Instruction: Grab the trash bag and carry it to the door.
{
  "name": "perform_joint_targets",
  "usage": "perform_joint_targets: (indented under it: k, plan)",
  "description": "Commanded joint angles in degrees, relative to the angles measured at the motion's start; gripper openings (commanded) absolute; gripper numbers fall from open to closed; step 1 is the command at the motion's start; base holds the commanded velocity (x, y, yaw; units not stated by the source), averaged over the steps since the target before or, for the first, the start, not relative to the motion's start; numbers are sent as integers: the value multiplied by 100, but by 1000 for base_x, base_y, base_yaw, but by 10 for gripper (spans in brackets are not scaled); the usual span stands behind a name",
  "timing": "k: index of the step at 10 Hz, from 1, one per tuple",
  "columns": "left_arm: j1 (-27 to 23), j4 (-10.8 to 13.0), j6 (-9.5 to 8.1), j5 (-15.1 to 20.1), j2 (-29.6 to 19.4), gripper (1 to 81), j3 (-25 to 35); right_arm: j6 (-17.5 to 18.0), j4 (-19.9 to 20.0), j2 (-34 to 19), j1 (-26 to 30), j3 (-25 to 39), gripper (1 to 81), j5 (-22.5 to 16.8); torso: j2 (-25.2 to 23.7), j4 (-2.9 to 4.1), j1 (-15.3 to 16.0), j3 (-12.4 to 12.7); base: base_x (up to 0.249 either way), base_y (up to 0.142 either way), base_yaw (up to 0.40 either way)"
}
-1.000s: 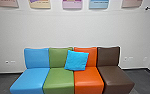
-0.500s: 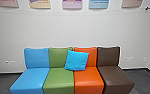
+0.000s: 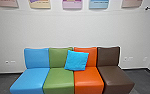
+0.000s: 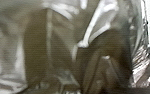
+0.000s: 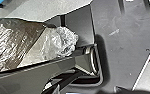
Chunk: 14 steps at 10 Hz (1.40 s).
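Defying a verdict, the robot's left and right grippers cannot be called spread or pressed together; a glossy dark trash bag [image 5: 6, 40] is close to both wrist cameras. At 12 o'clock, a bright blue pillow [image 3: 76, 60] leans between a green chair [image 3: 58, 78] and an orange chair [image 3: 88, 78]; a brown chair [image 3: 116, 76] is at one.

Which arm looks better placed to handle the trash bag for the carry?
Probably the left: the trash bag looms large and close in the left wrist view. In the right wrist view it shows smaller, partly behind the robot's own jointed bar. Whether either arm holds it, I cannot tell.
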Motion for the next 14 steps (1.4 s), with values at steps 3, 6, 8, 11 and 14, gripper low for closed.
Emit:
perform_joint_targets:
  k: [3, 6, 8, 11, 14]
  plan:
    - [-337, 22, 59, 452, -25, 10, -23, -28, -70, 126, 200, -233, 811, -374, 0, 0, -2, 0, 0, 0, -183]
    - [-355, 22, 51, 452, 10, 10, -23, -124, -210, 452, 156, -585, 811, -348, 0, 0, 0, 0, 0, 0, -185]
    - [-372, 13, 51, 452, 10, 10, -23, -133, -193, 645, 182, -1042, 811, -339, 0, 0, 0, 0, 0, 0, -188]
    - [-372, 13, 42, 452, 10, 10, -23, -116, -184, 662, 217, -998, 811, -322, 0, 0, -2, 0, 0, 0, -190]
    - [-390, 22, 51, 452, 27, 10, -23, -116, -193, 751, 191, -1112, 811, -348, 0, 0, -2, 0, 0, 0, -190]
